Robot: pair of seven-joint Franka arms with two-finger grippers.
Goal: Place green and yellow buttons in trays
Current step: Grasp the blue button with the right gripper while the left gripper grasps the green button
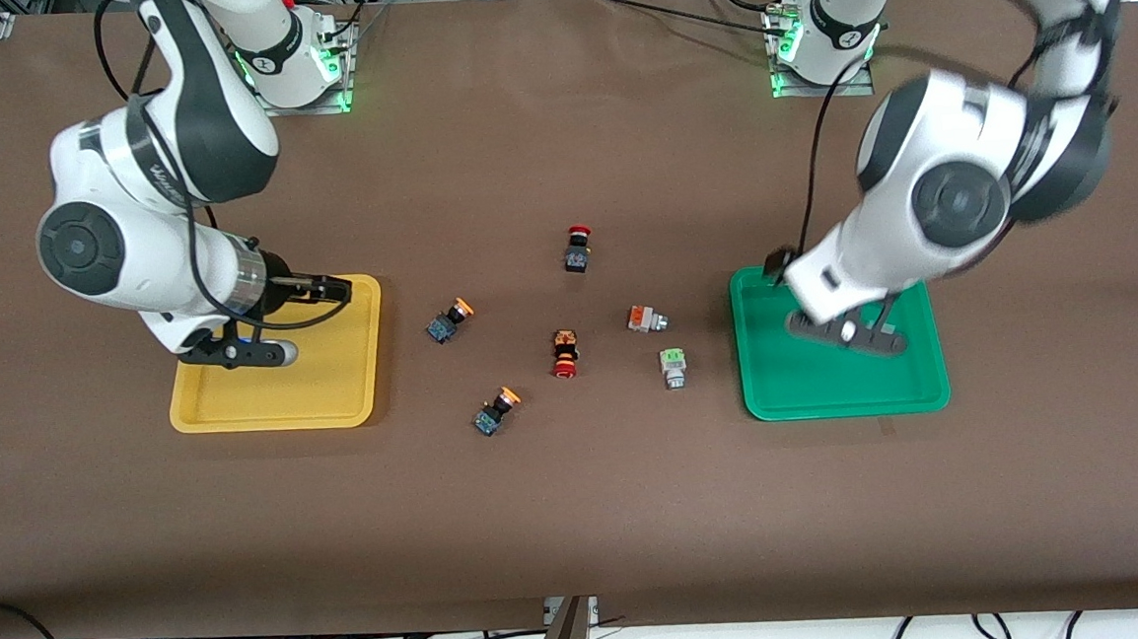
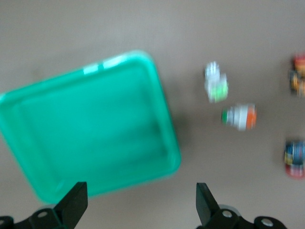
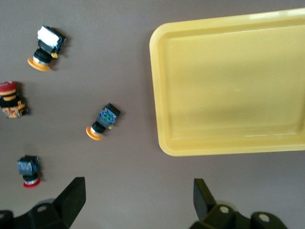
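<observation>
Two yellow-orange-capped buttons lie on the table beside the yellow tray [image 1: 276, 377], one [image 1: 450, 320] farther from the front camera than the other [image 1: 496, 411]. They also show in the right wrist view [image 3: 104, 121] [image 3: 46, 46] next to the yellow tray [image 3: 228, 86]. Two pale-green-capped buttons [image 1: 646, 320] [image 1: 673, 366] lie beside the green tray [image 1: 840, 387], and show in the left wrist view [image 2: 239, 117] [image 2: 216, 83] with the green tray [image 2: 90, 129]. My right gripper [image 1: 332, 290] [image 3: 138, 188] is open and empty over the yellow tray's corner. My left gripper [image 1: 776, 267] [image 2: 140, 193] is open and empty over the green tray's edge.
Two red-capped black buttons lie among the others, one [image 1: 576, 248] farther from the front camera and one [image 1: 564, 352] in the middle. They show in the right wrist view [image 3: 29, 170] [image 3: 12, 99] and the left wrist view [image 2: 295, 157] [image 2: 299, 78]. Both trays hold nothing.
</observation>
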